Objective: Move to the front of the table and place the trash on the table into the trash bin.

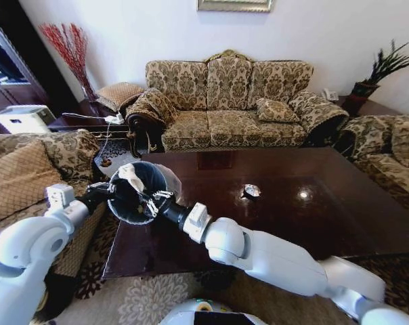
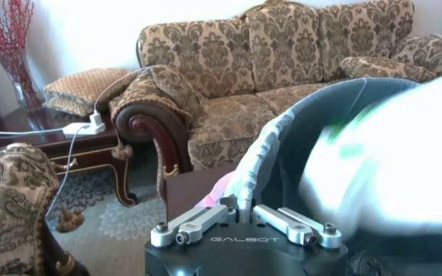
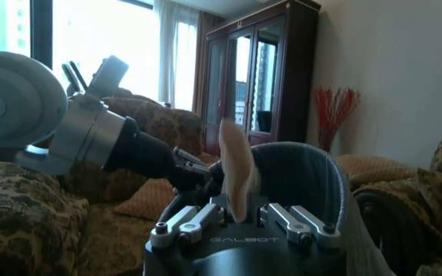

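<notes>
From the head camera, the left end effector [image 1: 103, 192] grips the rim of the trash bin [image 1: 140, 191] and holds it lifted and tilted at the left edge of the dark wooden surface [image 1: 306, 223], its mouth turned toward the right arm, apparently so scraps can be dropped in. The right end effector [image 1: 152, 200] reaches over that mouth, pinching a pale piece of trash [image 1: 130, 174]. A silvery crumpled wrapper [image 1: 251, 191] lies near the surface's centre, well apart from both arms. The left wrist camera shows the bin's bag-lined wall [image 2: 263, 155] clamped between closed fingers. The right wrist camera shows the pale scrap [image 3: 235, 172] upright between its fingers, before the bin's opening [image 3: 301, 172].
</notes>
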You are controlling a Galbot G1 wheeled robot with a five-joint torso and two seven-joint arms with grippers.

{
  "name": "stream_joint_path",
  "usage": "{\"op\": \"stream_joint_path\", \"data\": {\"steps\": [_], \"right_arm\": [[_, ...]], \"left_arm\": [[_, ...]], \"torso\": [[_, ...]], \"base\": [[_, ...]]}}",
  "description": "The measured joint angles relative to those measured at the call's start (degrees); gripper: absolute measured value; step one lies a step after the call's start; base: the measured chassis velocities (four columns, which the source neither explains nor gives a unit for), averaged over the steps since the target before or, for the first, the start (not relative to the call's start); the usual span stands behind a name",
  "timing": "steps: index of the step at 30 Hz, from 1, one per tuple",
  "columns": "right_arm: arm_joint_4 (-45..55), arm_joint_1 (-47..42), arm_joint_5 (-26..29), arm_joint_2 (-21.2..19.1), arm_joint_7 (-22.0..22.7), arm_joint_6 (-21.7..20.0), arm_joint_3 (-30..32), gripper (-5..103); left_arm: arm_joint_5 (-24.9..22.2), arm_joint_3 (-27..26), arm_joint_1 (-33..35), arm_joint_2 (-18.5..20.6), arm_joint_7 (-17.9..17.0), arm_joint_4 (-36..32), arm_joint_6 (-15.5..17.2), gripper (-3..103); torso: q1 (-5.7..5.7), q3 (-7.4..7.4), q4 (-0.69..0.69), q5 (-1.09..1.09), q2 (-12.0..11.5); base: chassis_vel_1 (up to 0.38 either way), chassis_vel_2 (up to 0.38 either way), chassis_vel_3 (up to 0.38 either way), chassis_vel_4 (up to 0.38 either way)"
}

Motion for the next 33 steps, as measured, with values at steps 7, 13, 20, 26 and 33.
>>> {"op": "stream_joint_path", "data": {"steps": [7, 13, 20, 26, 33], "right_arm": [[-0.81, 0.75, -0.26, 1.21, 0.22, 1.54, 2.18, 43], [-2.40, -0.15, 0.20, 0.59, 2.53, 1.83, 15.05, 70], [-8.75, -6.72, -0.93, -3.95, 1.74, 1.70, 28.29, 86], [-19.11, -16.23, -3.36, -5.80, 0.24, -1.87, 39.44, 100], [-41.32, -16.81, -8.34, -0.89, -3.59, 4.57, 43.59, 100]], "left_arm": [[0.06, -0.04, 0.14, -0.45, 0.09, -0.55, 0.00, 0], [0.29, -0.55, 0.69, -1.47, 0.30, -0.54, -0.11, 0], [1.58, -0.58, 0.66, -2.45, 2.09, -0.21, -1.31, 0], [4.06, -0.09, 0.57, -3.42, 3.35, 0.20, -2.89, 0], [4.80, 0.38, 0.12, -4.27, 4.91, 0.01, -3.09, 0]], "torso": [[0.01, 0.00, 0.00, 0.00, 0.00], [0.01, 0.00, 0.02, 0.00, 0.00], [0.01, 0.01, -0.01, 0.04, 0.00], [0.01, 0.01, -0.02, 0.03, 0.00], [0.01, 0.01, 0.02, 0.02, 0.00]], "base": [[0.000, 0.000, 0.000, 0.000], [0.000, 0.000, 0.000, 0.000], [0.000, 0.000, 0.000, 0.000], [0.000, 0.000, 0.000, 0.000], [0.000, 0.000, 0.000, 0.000]]}}
